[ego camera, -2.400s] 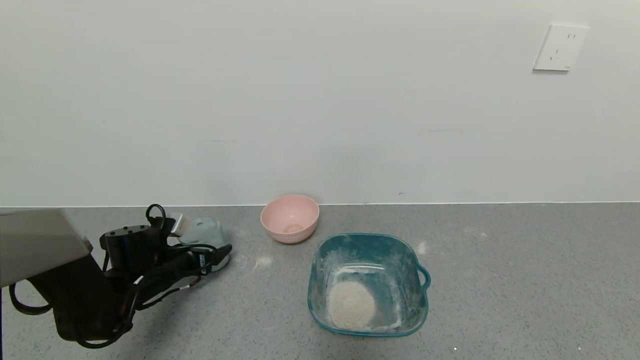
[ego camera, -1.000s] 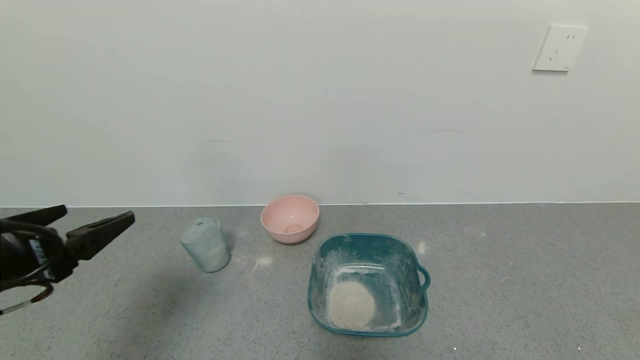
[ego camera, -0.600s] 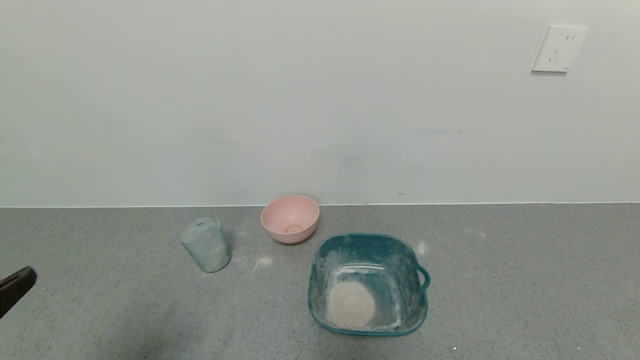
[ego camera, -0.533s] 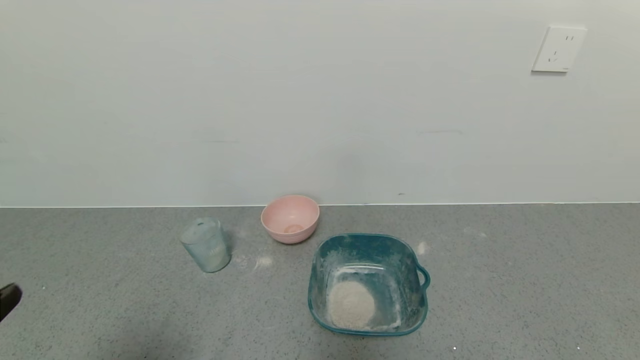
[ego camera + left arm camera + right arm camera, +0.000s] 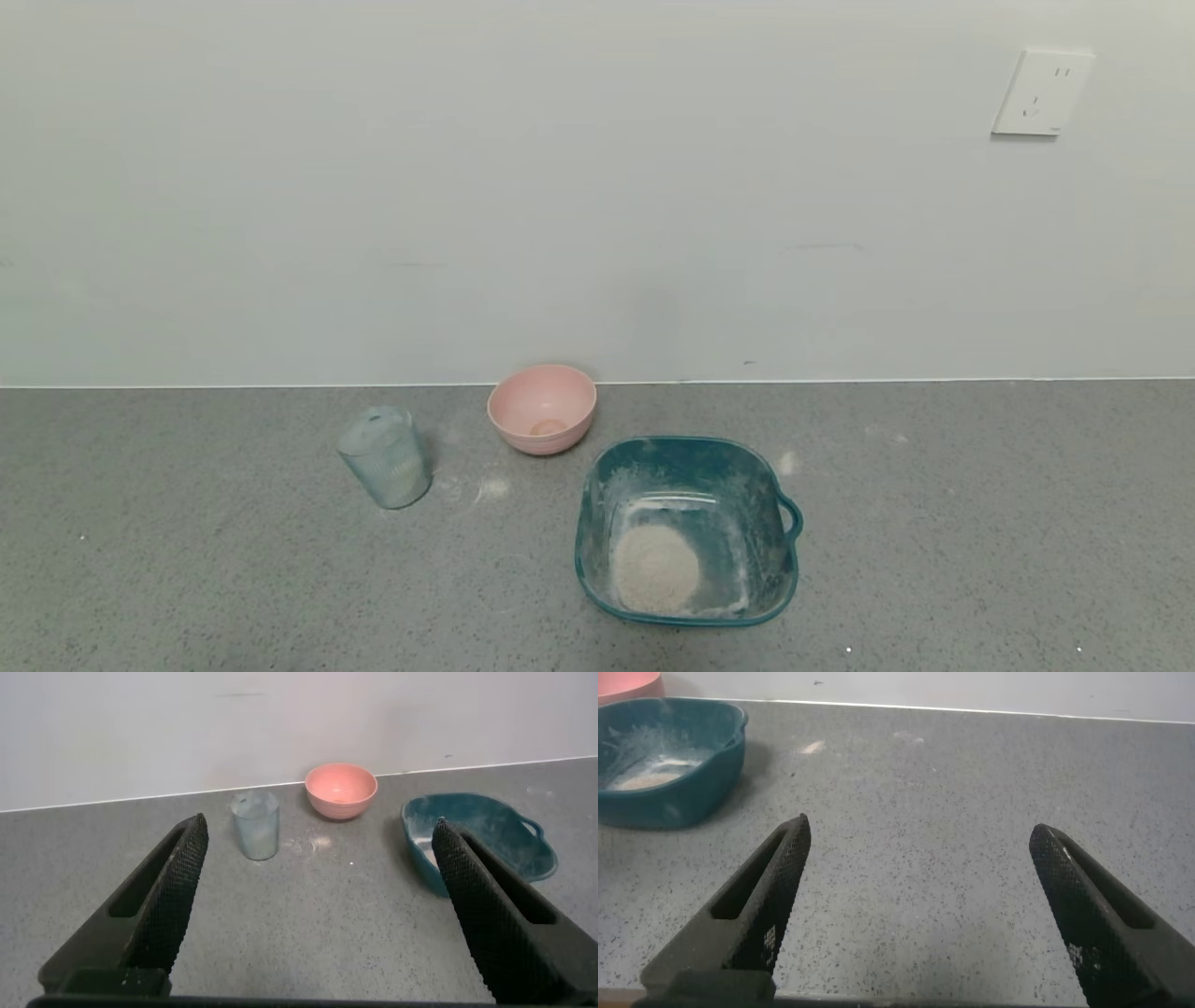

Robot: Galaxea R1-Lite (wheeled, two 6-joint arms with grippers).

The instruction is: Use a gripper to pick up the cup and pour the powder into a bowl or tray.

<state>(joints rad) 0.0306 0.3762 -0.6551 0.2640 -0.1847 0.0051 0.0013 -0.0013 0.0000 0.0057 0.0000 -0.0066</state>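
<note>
The cup [image 5: 385,457] stands upright on the grey counter, left of the pink bowl; it also shows in the left wrist view [image 5: 255,825]. The teal basin [image 5: 780,549] sits at front centre-right with a round mound of beige powder [image 5: 654,568] in it; it also shows in the left wrist view [image 5: 495,831] and the right wrist view [image 5: 710,775]. My left gripper [image 5: 318,833] is open and empty, pulled back well short of the cup. My right gripper [image 5: 920,831] is open and empty over bare counter, off to the basin's side. Neither gripper shows in the head view.
A pink round bowl [image 5: 541,407] stands by the wall behind the basin, with a trace of powder inside. White dust smears [image 5: 489,487] lie on the counter between cup and basin. A wall socket [image 5: 1032,91] is high at the right.
My left gripper let go of the cup, drew back to the left and out of the head view. The cup stays upright where it was set.
</note>
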